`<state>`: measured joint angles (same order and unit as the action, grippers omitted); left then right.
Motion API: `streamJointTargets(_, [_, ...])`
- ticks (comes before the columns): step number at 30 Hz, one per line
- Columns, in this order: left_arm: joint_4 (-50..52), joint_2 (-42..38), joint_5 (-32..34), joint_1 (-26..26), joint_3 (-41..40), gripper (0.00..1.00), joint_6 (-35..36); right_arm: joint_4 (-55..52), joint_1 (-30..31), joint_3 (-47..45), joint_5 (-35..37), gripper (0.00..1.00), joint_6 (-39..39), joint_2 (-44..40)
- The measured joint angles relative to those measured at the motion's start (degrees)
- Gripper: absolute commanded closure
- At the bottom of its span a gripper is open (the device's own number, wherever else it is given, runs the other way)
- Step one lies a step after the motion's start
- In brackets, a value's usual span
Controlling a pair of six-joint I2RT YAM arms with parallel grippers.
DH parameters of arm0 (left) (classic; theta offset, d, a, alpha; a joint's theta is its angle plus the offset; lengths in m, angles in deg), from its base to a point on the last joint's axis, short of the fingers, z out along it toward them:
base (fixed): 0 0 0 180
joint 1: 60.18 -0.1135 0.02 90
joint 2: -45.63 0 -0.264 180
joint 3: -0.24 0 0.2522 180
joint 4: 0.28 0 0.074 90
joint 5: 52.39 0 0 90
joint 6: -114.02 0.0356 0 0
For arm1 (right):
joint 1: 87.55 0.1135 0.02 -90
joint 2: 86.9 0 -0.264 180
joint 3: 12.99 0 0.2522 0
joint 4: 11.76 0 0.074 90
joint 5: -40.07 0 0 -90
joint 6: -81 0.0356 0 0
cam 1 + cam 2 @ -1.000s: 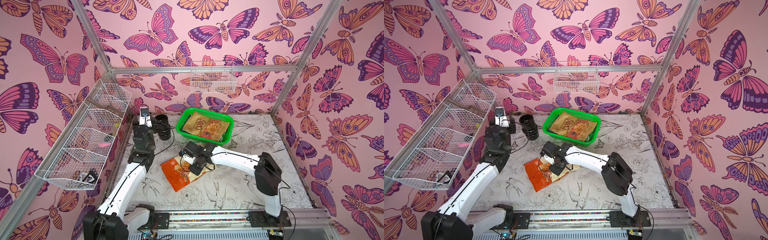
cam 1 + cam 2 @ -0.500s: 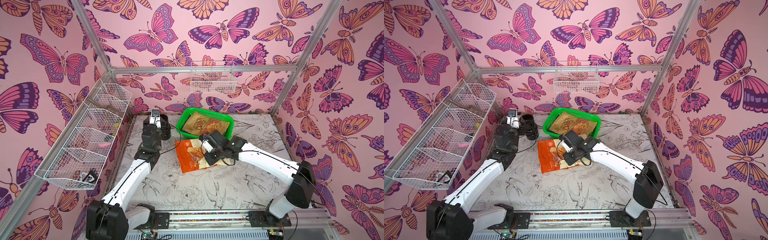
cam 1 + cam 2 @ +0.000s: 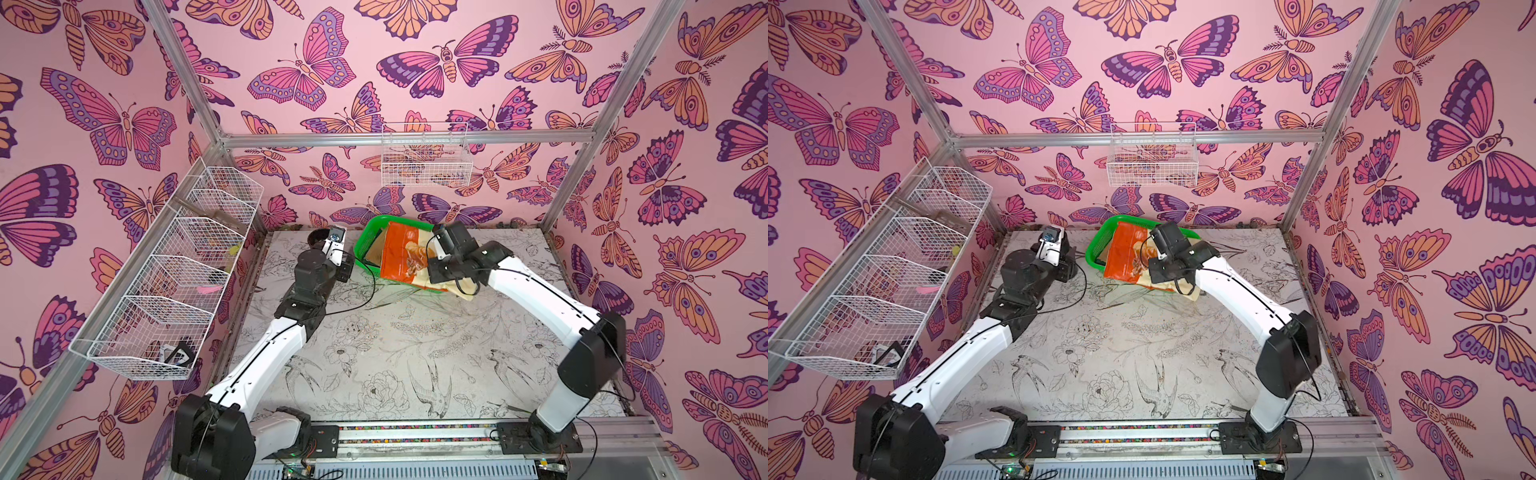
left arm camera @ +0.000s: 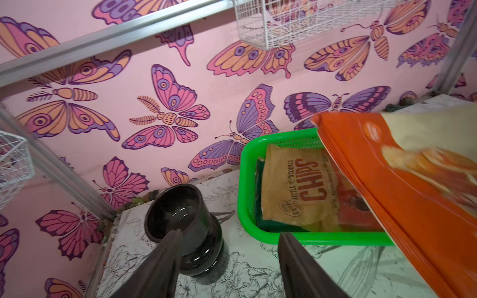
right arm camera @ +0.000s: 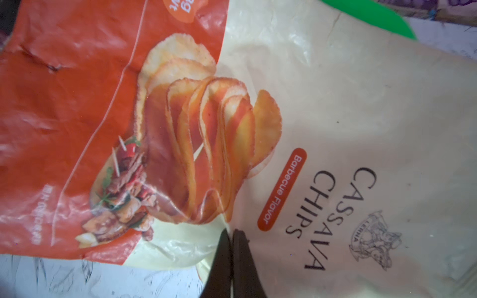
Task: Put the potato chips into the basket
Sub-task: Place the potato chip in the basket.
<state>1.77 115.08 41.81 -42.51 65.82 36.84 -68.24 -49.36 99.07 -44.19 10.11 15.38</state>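
Right fingers [image 5: 219, 258], closed on the cream-orange crinkly "Cassava Chips" bag [image 3: 399, 257], hold it tilted above the bright green perforated plastic basket [image 3: 365, 241], which already contains a tan "Chips" bag [image 4: 296, 191]; left fingers [image 4: 160, 263] stand open, empty, beside the basket; release appears outstanding.

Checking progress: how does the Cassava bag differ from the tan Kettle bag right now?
The Cassava bag is cream and orange; the Kettle bag is tan with red lettering. The Cassava bag is pinched in the shut right gripper, tilted over the basket; the Kettle bag lies flat inside it, ungripped. Both are flat chip bags.
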Motion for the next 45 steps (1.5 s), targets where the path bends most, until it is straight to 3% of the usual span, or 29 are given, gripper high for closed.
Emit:
streamJointTargets(8, [3.2,1.0,-9.5,1.9,0.4,0.34,-0.1,-0.3,-1.6,28.2,1.9,1.00,0.3,22.6])
streamJointTargets(13, [4.3,1.6,-11.0,3.2,0.4,0.33,0.0,-0.5,-2.5,39.4,1.7,1.00,0.6,31.3])
streamJointTargets(28, [4.5,1.6,-10.0,3.3,0.5,0.33,0.3,1.2,-3.9,41.3,-1.6,1.00,3.2,37.6])
streamJointTargets(29, [4.5,1.6,-9.9,3.3,0.5,0.33,0.3,1.2,-3.9,41.3,-1.9,0.93,3.4,37.8])
streamJointTargets(31, [4.5,1.6,-9.7,3.3,0.5,0.33,0.3,1.2,-3.9,41.3,-2.7,0.67,3.8,38.4])
streamJointTargets(32, [4.5,1.6,-9.7,3.3,0.5,0.33,0.3,1.2,-3.9,41.3,-3.1,0.62,4.2,38.6])
streamJointTargets(41, [4.5,1.6,-9.1,3.4,0.5,0.33,0.5,3.2,-3.9,41.1,-5.4,0.55,5.3,38.8])
streamJointTargets(45, [4.5,1.6,-8.9,3.4,0.5,0.33,0.5,3.7,-3.9,39.7,-5.1,0.46,3.5,38.1])
